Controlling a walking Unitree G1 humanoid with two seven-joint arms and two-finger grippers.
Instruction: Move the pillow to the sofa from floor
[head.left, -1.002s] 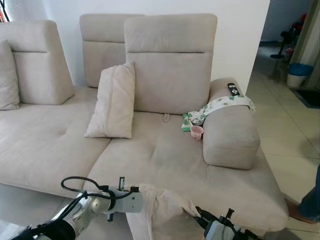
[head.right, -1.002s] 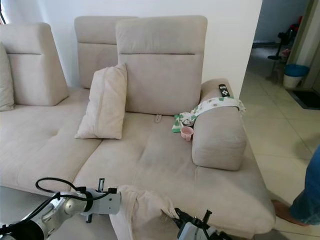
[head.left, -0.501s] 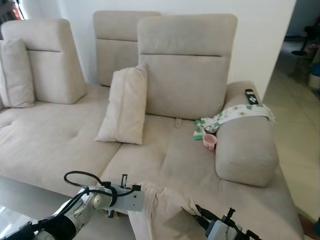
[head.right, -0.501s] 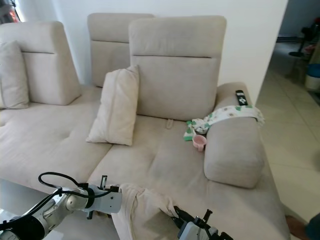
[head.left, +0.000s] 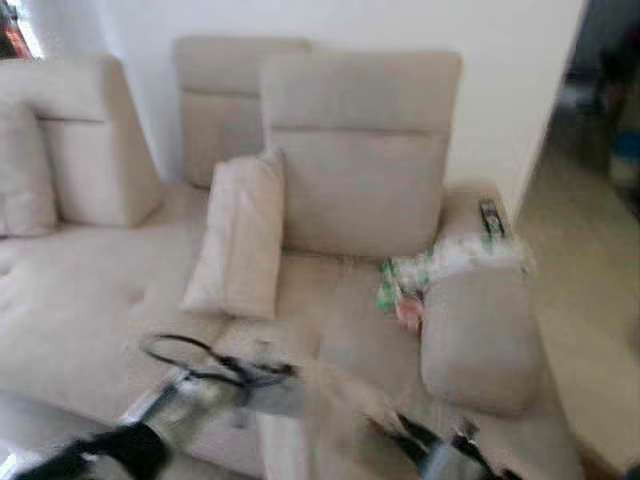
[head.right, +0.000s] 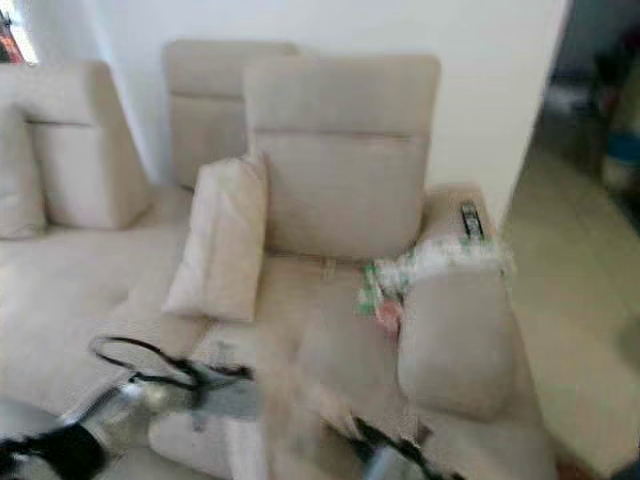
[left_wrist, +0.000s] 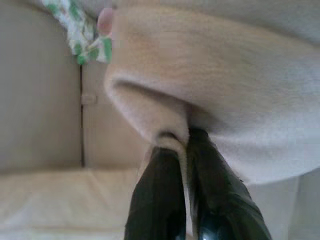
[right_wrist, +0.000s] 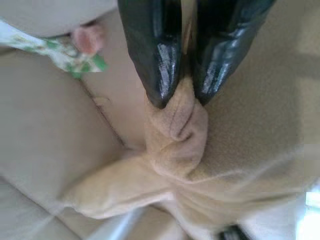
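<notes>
Beige fabric of the pillow (right_wrist: 190, 165) was pinched by both end effectors. In the left wrist view, the left end effector (left_wrist: 185, 145) had its fingers closed tight on a folded edge; in the right wrist view, the right end effector (right_wrist: 182, 97) was clamped on a bunched corner. I saw the pillow hanging between the arms at the front edge of the sofa (head.left: 100, 300), low in the head views, not yet resting on the seat.

Change noted: half a second earlier the head views were sharp; they had now gone blurred and the sofa sat differently in frame, so I judged the robot's body or head was moving, probably towards the seat. Grip looked unchanged. A second pillow (head.left: 238, 235) leaned against the backrest; a patterned cloth (head.left: 440, 262) and a remote (head.left: 490, 215) lay on the armrest (head.left: 478, 335).
</notes>
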